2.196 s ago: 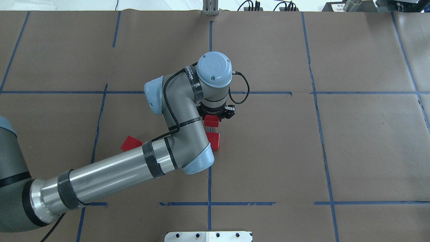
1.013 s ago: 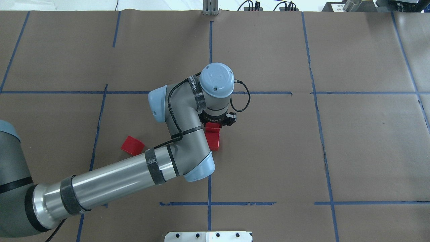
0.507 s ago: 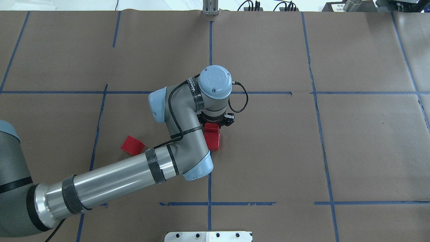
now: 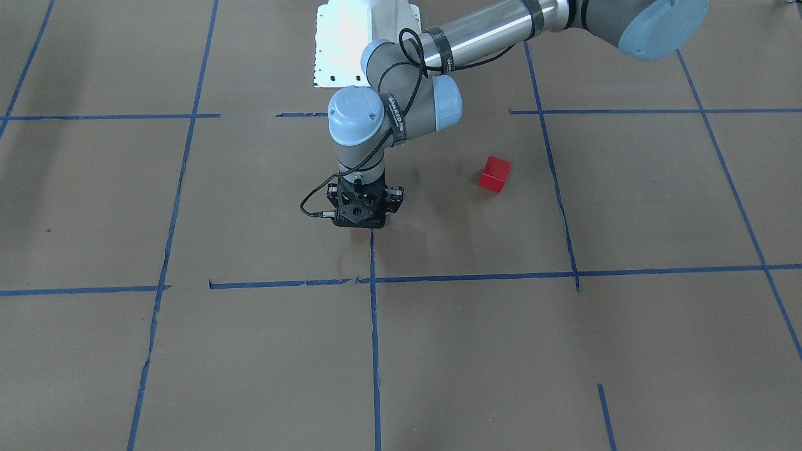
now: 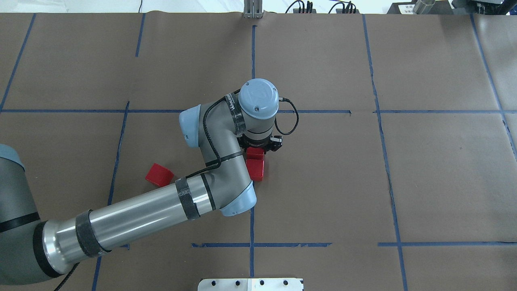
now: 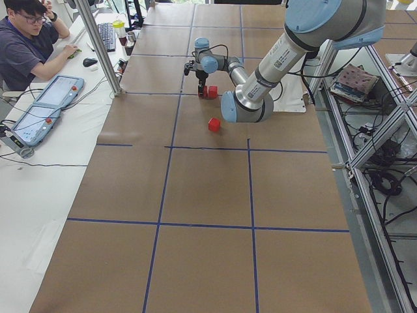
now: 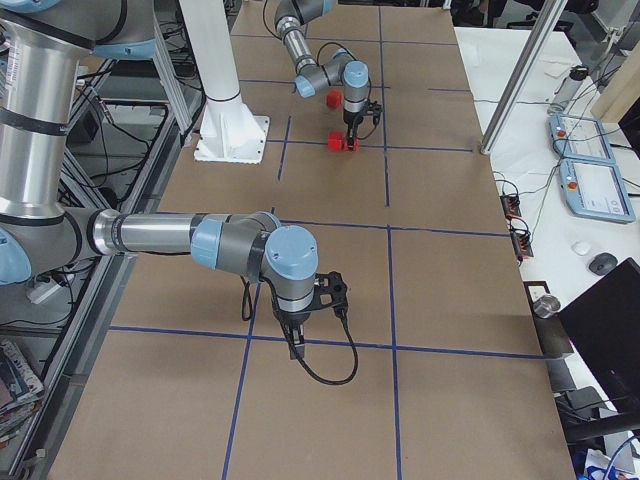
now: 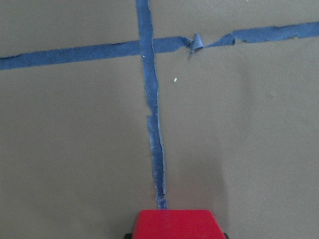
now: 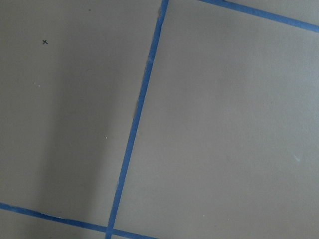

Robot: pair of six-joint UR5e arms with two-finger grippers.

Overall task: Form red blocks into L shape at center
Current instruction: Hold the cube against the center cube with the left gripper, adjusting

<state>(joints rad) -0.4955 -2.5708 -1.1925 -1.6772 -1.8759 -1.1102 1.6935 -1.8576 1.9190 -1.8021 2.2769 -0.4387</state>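
Note:
My left gripper [image 5: 255,151] is shut on a red block [image 5: 254,154], held low over the vertical tape line [image 5: 252,218] in the center cell [image 5: 323,178]. That block fills the bottom of the left wrist view [image 8: 174,224]. A second red block [image 5: 255,169] lies right against it on the near side, on the same line. The third red block [image 5: 159,174] lies apart to the left, also seen in the front view [image 4: 494,173]. In the front view the left gripper [image 4: 359,216] hides the pair. My right gripper [image 7: 296,345] hangs over bare paper; I cannot tell whether it is open.
The left forearm [image 5: 137,220] crosses the near left of the center cell, close to the third block. A white base plate [image 5: 250,284] sits at the near edge. An operator [image 6: 29,45] sits beyond the far table edge.
The left gripper has moved toward the robot and down, bringing its red block against the second block. Nothing has moved in the last half second.

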